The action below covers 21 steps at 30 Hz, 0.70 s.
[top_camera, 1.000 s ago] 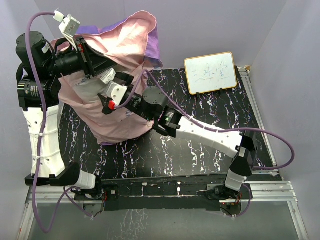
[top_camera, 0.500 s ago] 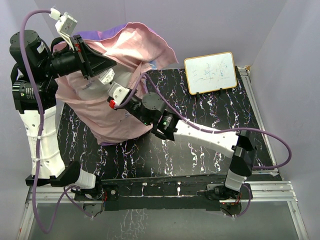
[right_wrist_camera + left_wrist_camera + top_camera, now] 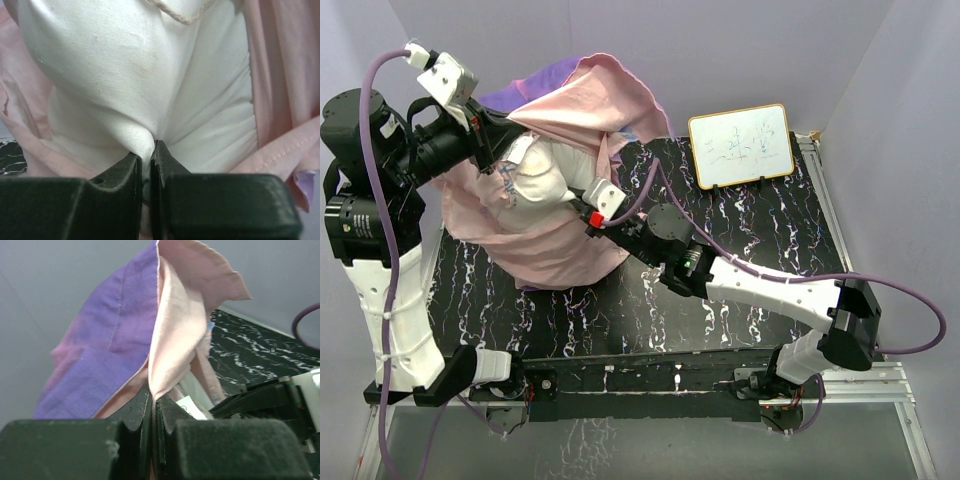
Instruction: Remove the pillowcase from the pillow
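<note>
The pillowcase [image 3: 595, 105] hangs bunched at the back left, pale pink inside showing and a purple outside strip [image 3: 535, 78] at the top. My left gripper [image 3: 498, 128] holds it raised; in the left wrist view that gripper [image 3: 152, 401] is shut on a fold of pink pillowcase [image 3: 175, 330]. The white pillow [image 3: 545, 175] bulges out of the case's opening. My right gripper [image 3: 575, 197] reaches in from the right and, in the right wrist view, that gripper [image 3: 150, 156] is shut on a pinch of the pillow [image 3: 140, 75], with pillowcase [image 3: 280, 75] around it.
A small framed whiteboard [image 3: 741, 145] stands at the back right on the black marbled table [image 3: 750, 230]. Grey walls close in on the left, back and right. The right arm's forearm [image 3: 770, 290] stretches across the table's middle.
My right gripper closed on the pillow and drew back to the right. The left arm swung left with the pillowcase, so more of the white pillow shows.
</note>
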### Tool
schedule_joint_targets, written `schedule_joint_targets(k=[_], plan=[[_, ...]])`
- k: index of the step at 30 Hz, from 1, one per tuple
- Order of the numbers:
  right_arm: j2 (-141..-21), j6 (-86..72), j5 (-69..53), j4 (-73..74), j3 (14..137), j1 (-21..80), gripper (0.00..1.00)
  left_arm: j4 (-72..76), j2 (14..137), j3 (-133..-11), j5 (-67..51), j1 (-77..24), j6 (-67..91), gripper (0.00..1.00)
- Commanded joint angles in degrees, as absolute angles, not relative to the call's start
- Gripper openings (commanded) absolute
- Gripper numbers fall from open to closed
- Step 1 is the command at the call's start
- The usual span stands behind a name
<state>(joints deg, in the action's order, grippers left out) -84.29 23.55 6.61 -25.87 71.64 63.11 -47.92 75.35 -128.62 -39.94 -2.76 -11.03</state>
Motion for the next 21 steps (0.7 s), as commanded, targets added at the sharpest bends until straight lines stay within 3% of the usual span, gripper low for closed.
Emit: schedule_joint_targets(k=[1, 8, 14, 19, 20, 21], plan=[[-82.91, 17.53, 12.91, -18.98, 65.48, 60.83, 0.08, -34.01, 69.9, -127.25, -27.41, -2.13, -19.96, 0.0], [-78.78, 12.28, 14.76, -21.2, 56.92, 60.25, 0.08, -25.56, 69.03, -123.21, -11.81, -2.13, -26.17, 0.0], [-75.06, 11.17, 15.33, -20.61, 54.18, 60.19, 0.08, -29.99, 69.54, -121.57, -15.91, -2.18, -20.83, 0.0], [-70.92, 14.18, 13.66, -18.96, 53.41, 60.12, 0.08, -42.45, 74.17, -125.49, -26.56, -2.15, -13.68, 0.0], [-69.75, 15.07, 11.29, -19.45, 53.32, 60.12, 0.13, -44.32, 74.72, -125.14, -29.42, -2.18, -11.75, 0.0], [-68.72, 15.81, 8.99, -19.76, 53.8, 60.11, 0.34, -45.63, 75.05, -124.35, -32.14, -2.14, -9.7, 0.0]])
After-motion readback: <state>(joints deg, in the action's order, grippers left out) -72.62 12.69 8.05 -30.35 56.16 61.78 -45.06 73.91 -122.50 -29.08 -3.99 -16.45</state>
